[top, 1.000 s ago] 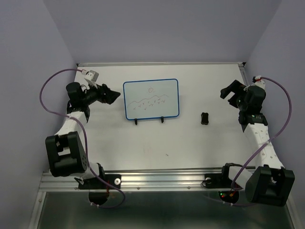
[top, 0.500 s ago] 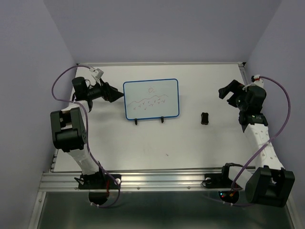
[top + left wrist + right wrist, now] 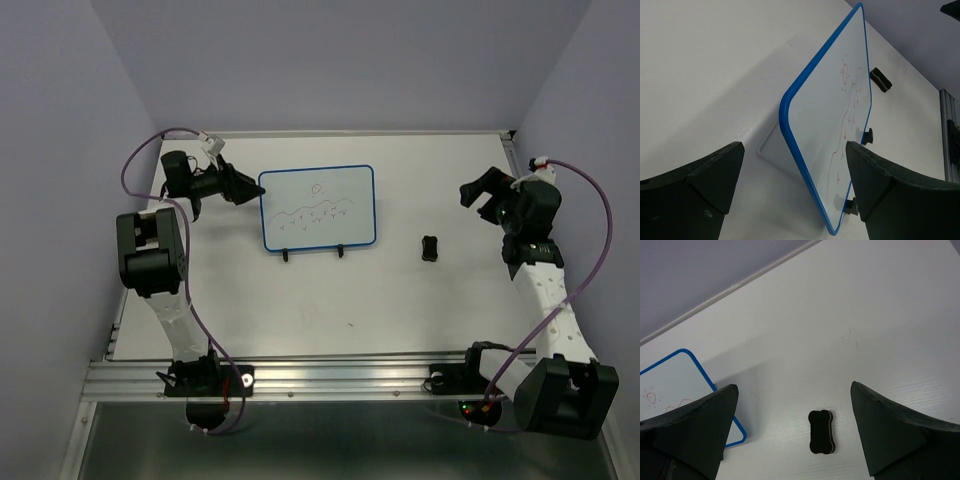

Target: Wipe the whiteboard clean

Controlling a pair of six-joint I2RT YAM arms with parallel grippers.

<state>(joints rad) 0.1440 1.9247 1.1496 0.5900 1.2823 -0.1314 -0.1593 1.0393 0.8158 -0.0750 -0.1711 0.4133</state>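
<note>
The whiteboard (image 3: pixel 316 207) stands tilted on two black feet at mid-table, blue-rimmed, with red scribbles on its face. My left gripper (image 3: pixel 250 190) is open just left of the board's left edge. In the left wrist view that blue edge of the whiteboard (image 3: pixel 840 115) sits between the spread fingers of the left gripper (image 3: pixel 794 150), touching neither. My right gripper (image 3: pixel 478 195) hovers open at the right. In the right wrist view its gripper (image 3: pixel 793 387) is above the table with the whiteboard (image 3: pixel 675 385) at the left edge.
A small black eraser (image 3: pixel 430 248) lies flat on the table right of the board, also seen as the eraser (image 3: pixel 821 431) below the right fingers and the eraser (image 3: pixel 880 80) beyond the board. A metal rail (image 3: pixel 330 375) runs along the near edge.
The left arm has leaned forward and its gripper has shifted right and towards the back, up to the board's left edge. The right arm has hardly moved.
</note>
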